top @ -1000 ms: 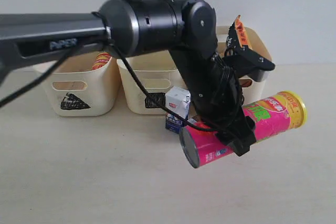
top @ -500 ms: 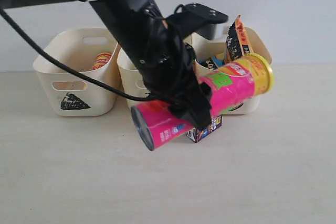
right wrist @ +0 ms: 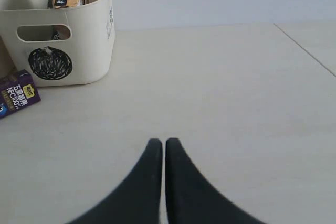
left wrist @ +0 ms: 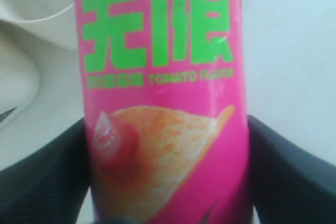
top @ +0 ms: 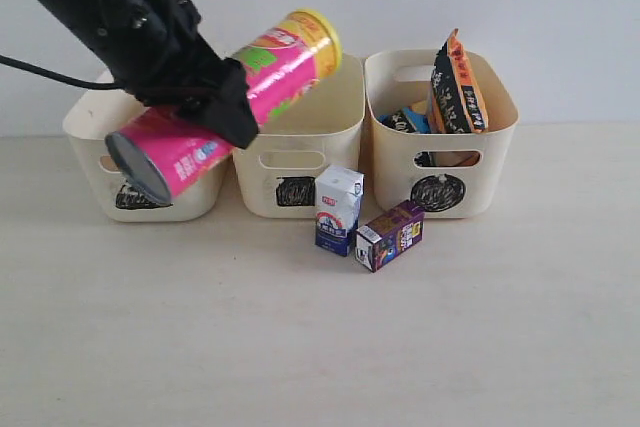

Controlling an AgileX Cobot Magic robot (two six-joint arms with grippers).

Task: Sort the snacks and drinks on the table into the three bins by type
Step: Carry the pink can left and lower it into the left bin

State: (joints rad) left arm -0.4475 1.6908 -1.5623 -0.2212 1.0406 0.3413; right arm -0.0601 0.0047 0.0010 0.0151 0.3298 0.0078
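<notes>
My left gripper (top: pixel 222 112) is shut on the pink chip tube (top: pixel 262 72), holding it tilted in the air over the triangle bin (top: pixel 82 127) and the square bin (top: pixel 300 162). In the left wrist view the pink tube (left wrist: pixel 163 103) fills the gap between the black fingers (left wrist: pixel 47 182). The white carton (top: pixel 338 209) and purple carton (top: pixel 390 235) stand on the table (top: pixel 320 347) in front of the bins. The circle bin (top: pixel 485 162) holds the orange-brown bag (top: pixel 458 87) and the blue-black bag (top: pixel 405 120). The yellow tube is hidden. My right gripper (right wrist: pixel 164 142) is shut and empty, well above the table.
In the right wrist view the circle bin (right wrist: pixel 84 35) and purple carton (right wrist: pixel 16 98) lie ahead to one side, with bare table (right wrist: pixel 220 87) around the fingers. A plain wall rises behind the bins.
The left arm has swung the pink tube up and leftward, from in front of the circle bin to above the triangle and square bins. Both cartons are uncovered now.
</notes>
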